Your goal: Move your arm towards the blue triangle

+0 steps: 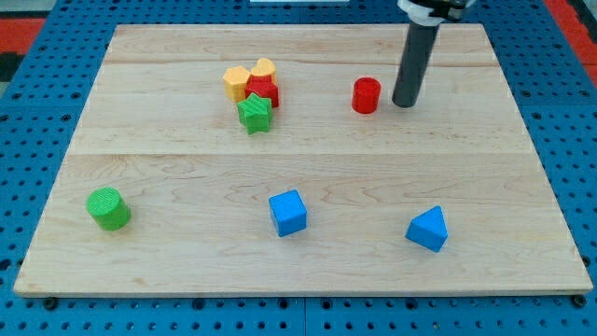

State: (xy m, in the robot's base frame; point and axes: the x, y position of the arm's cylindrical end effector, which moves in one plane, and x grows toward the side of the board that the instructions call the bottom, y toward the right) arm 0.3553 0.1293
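Approach is the whole job here: my tip [404,103] only has to travel to the blue triangle [428,229], not shove it anywhere. My tip stands in the upper right of the frame, just to the right of the red cylinder [366,95] and apart from it by a thin gap. The blue triangle sits in the lower right, well apart from my tip and a little further to the right than it. The rod carries no pincer at all, so there is nothing spread or pressed together to report; it is a plain dark rod ending on the board [522,168].

The straight line from my tip down to the triangle crosses bare wood, so I judge a direct slide toward the lower right to be the cleanest path. Starting by moving away from the red cylinder, rather than sideways to the left, should keep that block from being nudged. The blue cube [288,212] lies in the lower middle, well to the left of the triangle, and I expect the route to pass clear of it.

The cluster in the upper left-centre, two yellow blocks [237,81] and [264,70], a red block [264,92] and a green star [254,113], is out of the way, as is the green cylinder [108,207] at the lower left. Slowing near the end matters, I think, since the triangle would probably slide or turn at a light touch; stopping just above its upper edge would do.
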